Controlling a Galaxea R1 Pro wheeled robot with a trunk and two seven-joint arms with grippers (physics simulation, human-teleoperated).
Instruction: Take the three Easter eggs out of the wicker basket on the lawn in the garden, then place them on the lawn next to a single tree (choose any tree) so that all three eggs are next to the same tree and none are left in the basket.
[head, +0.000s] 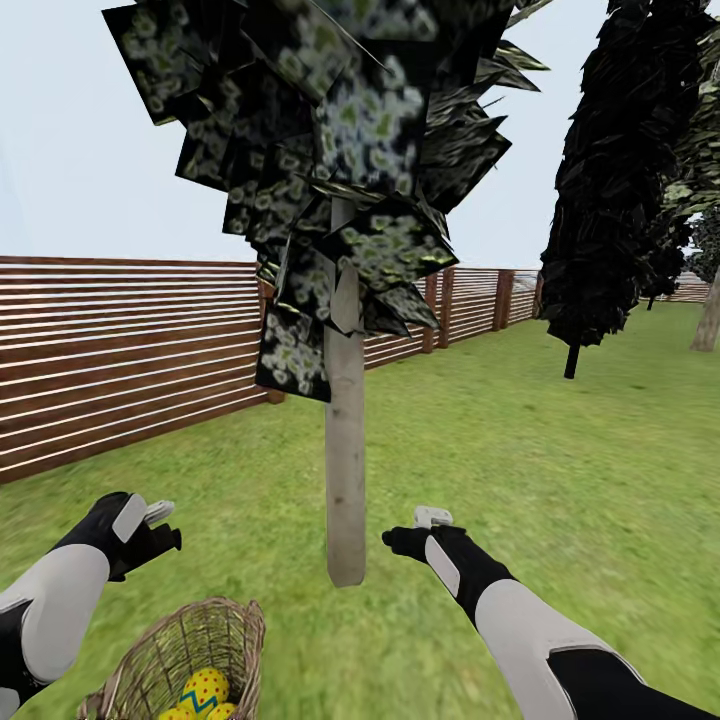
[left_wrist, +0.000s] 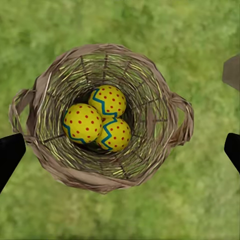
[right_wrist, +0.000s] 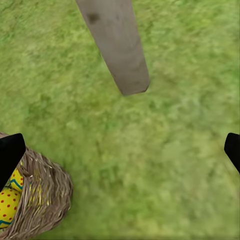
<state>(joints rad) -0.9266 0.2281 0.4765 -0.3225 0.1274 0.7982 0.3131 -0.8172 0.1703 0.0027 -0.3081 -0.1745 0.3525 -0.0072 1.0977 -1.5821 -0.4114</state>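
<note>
Nearest you, the round tan-brown open-weave wicker basket (left_wrist: 102, 117) sits on the short green lawn (head: 560, 470) at your feet, and the three bright yellow Easter eggs with red dots and blue zigzag bands (left_wrist: 102, 120) lie bunched at its bottom, touching one another — none is out yet. Your left gripper (left_wrist: 120, 150) hangs straight above the basket, its black fingers (left_wrist: 10, 155) spread wide with nothing between them. The right gripper (right_wrist: 120, 150) hovers over bare grass between basket and trunk, fingers likewise wide apart and empty.

Judge the eggs as light, hard-shelled and smooth — likely to squirt out of a pinch near either end. Close across the widest part of the egg, and take any one first, since none rests on the other two. The weave looks springy, so keep the fingers off the wall.

Just beyond stands the tree with the straight pale grey-beige trunk (head: 345, 470); behind it runs the brown horizontal-slat wooden fence (head: 120, 350).
</note>
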